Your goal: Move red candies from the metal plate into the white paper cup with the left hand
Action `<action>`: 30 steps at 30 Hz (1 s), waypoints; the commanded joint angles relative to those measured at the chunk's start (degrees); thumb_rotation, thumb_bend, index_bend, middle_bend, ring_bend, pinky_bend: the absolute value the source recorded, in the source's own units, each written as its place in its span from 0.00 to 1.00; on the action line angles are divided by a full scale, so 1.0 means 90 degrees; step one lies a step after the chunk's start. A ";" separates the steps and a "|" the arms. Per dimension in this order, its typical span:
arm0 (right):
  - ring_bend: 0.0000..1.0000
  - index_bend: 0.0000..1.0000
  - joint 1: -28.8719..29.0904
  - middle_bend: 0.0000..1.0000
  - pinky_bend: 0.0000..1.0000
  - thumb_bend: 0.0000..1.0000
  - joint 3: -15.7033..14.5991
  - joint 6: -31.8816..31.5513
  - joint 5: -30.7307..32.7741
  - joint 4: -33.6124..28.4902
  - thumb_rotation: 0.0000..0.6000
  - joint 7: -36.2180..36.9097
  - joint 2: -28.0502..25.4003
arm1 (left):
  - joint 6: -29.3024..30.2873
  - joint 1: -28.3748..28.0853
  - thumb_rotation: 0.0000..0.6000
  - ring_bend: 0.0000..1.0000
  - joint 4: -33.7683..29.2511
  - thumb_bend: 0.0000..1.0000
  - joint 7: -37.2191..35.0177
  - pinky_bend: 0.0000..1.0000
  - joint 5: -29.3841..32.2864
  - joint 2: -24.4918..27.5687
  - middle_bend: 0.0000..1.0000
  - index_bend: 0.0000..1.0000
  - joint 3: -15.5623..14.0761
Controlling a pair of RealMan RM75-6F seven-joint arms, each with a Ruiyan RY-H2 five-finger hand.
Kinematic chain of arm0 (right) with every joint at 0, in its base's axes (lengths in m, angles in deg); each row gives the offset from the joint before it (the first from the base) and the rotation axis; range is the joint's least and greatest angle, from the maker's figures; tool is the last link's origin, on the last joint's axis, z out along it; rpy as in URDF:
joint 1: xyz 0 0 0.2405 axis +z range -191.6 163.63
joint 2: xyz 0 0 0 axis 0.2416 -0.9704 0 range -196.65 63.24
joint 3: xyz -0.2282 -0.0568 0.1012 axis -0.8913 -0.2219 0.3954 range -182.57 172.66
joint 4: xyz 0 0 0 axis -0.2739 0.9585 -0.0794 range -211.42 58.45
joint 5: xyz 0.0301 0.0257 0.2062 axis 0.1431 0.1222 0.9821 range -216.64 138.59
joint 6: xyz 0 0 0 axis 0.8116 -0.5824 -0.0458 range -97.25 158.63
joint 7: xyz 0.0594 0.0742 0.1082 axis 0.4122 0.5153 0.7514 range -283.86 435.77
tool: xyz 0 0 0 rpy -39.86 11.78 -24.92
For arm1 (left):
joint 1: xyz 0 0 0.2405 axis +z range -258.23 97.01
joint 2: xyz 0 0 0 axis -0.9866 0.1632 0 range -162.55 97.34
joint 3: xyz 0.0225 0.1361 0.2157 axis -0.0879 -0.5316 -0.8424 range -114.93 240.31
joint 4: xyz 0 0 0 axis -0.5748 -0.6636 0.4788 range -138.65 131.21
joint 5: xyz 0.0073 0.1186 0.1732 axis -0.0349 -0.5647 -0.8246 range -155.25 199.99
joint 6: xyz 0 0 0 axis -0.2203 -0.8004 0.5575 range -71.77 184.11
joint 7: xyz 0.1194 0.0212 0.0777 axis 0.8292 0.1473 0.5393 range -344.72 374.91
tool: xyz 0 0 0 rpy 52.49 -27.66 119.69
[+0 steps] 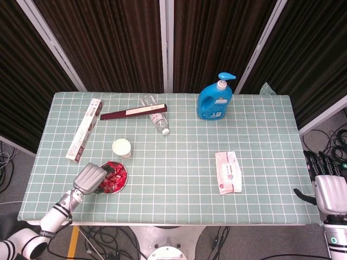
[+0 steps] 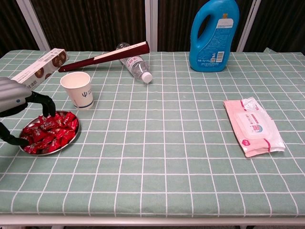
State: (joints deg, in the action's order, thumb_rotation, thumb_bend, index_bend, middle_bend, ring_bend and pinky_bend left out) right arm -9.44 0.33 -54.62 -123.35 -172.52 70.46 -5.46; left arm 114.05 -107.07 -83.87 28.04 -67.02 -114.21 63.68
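At the near left edge of the checked green surface (image 2: 162, 157), the robot's left hand (image 1: 91, 177) hovers over the metal plate (image 2: 28, 149), dark fingers (image 2: 46, 106) spread and curved down toward the heap of red candies (image 2: 52, 131); the fingertips appear to be at or just above the wrappers, and nothing is visibly held, so the hand reads as released and poised to pick. Done well, this step would call for settling on a single candy near the top of the pile and closing on it without pushing the plate or scattering wrappers toward the edge. The right hand (image 1: 329, 192) waits off the near right corner, fingers apart and empty. A pink pack of wet wipes (image 2: 254, 126) lies to the right. Just beyond the plate stands the white paper cup (image 2: 77, 89), upright and mouth open, a short carry away. Farther back lie a long cardboard box (image 1: 84, 129), a dark red folded fan (image 1: 133, 112), a toppled clear bottle (image 1: 156, 118) and a blue pump bottle (image 1: 216, 97).
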 commanded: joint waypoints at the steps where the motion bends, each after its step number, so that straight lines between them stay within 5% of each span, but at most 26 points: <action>1: 0.00 0.00 0.0003 0.10 0.09 0.01 0.0003 0.0014 0.0020 0.0005 1.00 0.0003 -0.0005 | -0.0234 -0.0077 1.00 0.88 0.0064 0.09 0.0172 1.00 0.0352 -0.0147 0.47 0.41 0.0078; 15: 0.00 0.00 0.0020 0.10 0.10 0.01 0.0008 0.0107 0.0125 0.0081 1.00 0.0081 0.0000 | -0.1002 -0.0499 1.00 0.88 -0.0043 0.17 0.0610 1.00 0.1283 -0.0182 0.50 0.44 0.0205; 30: 0.00 0.00 0.0029 0.10 0.14 0.01 0.0007 0.0151 0.0161 0.0121 1.00 0.0176 -0.0018 | -0.0905 -0.0629 1.00 0.93 0.0390 0.37 0.0562 1.00 0.1417 -0.0428 0.71 0.65 0.0111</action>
State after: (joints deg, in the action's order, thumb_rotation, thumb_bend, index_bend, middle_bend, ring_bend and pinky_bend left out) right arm -9.17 0.40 -53.26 -121.90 -171.44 72.05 -5.62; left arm 105.63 -112.64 -80.87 33.60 -53.95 -117.73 64.77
